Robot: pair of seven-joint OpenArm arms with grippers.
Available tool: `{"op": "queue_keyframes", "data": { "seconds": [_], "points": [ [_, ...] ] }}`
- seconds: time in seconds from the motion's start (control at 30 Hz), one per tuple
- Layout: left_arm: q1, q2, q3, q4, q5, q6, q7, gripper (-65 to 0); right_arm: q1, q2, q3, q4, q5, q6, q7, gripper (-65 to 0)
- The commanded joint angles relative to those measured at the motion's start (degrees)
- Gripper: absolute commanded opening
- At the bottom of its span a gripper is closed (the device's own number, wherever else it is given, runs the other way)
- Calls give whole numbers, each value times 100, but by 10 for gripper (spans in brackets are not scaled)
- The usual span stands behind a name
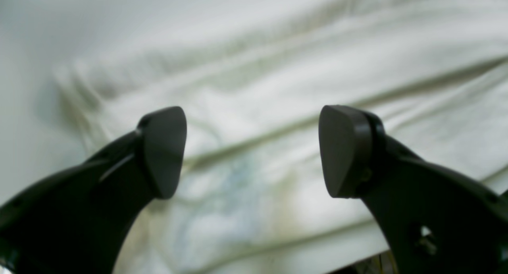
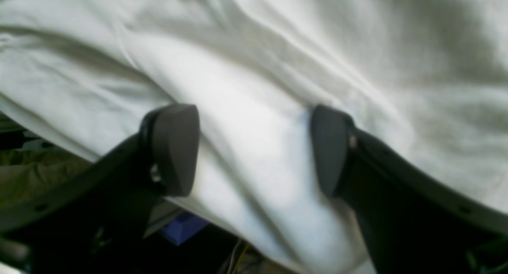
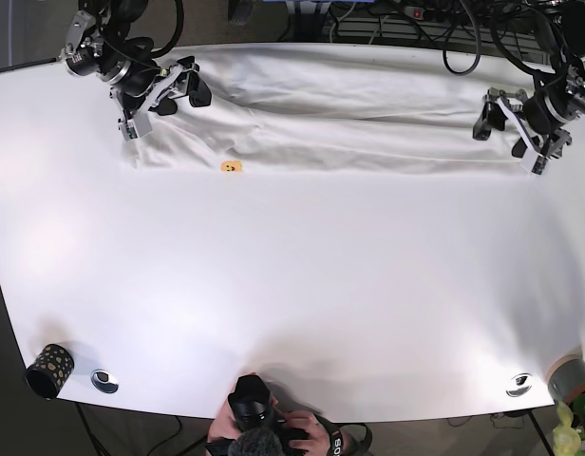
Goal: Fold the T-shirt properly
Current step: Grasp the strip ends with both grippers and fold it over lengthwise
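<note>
While both arms sit at the far edge of the table, this is how things lie:

Shirt: the white shirt is stretched in a long band along the far side of the table, running from the left arm's end on the right to the right arm's end on the left, creased lengthwise, with a small orange mark on its near edge towards the left.

Left gripper: the left gripper, at the right end of the shirt in the base view, has its jaws spread wide; nothing sits between the pads, and blurred, rumpled cloth with a faint bluish print lies beyond them.

Right gripper: the right gripper, at the left end of the shirt in the base view, is only part open; a raised fold of white cloth runs through the gap, and whether either pad touches it I cannot tell.

Shirt edge: in the right wrist view the cloth's edge hangs over dark clutter and something blue.

Table: white, with a dark spotted cup at the near left corner and a metal disc just beside it; another disc sits near the near right corner.

Near edge: a person's hands on a camera.
</note>
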Motion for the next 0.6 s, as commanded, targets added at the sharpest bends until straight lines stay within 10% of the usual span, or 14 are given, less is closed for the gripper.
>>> {"op": "queue_keyframes", "data": {
  "seconds": [0.0, 0.57],
  "points": [
    [-6, -98, -16, -144, 211, -6, -99, -172, 43, 40, 3, 19, -222, 32, 211, -220],
    [-1113, -107, 590, -1621, 984, -6, -652, -172, 1467, 366, -384, -1625, -1734, 32, 950, -220]
  ]
}}
